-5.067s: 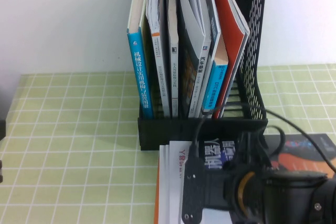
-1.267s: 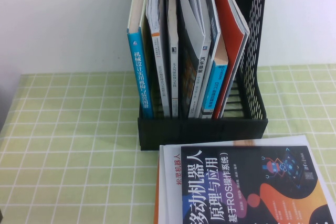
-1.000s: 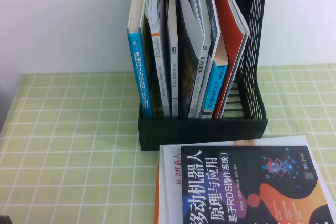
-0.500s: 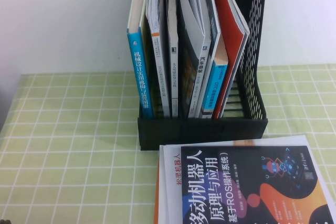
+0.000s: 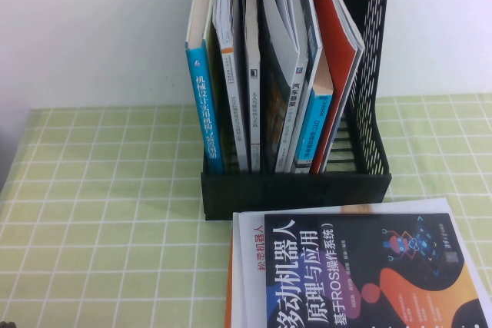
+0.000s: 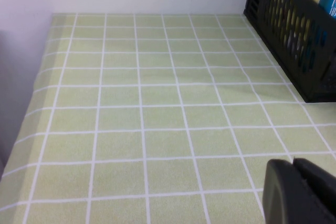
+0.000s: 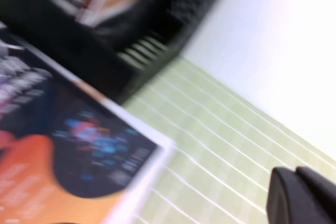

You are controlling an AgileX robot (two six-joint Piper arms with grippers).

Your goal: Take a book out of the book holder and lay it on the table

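The book holder stands at the back of the table, against the wall, with several books upright in its slots. Just before its front lip, the book lies flat on a stack of others, right of centre.

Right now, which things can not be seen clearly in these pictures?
- The book: high view's bottom edge cuts off its lower part; right wrist view is blurred.
- The white book beneath: mostly covered.
- Left end effector: one corner shows in its wrist view.
- Right end effector: likewise.
- The book holder: top cropped.
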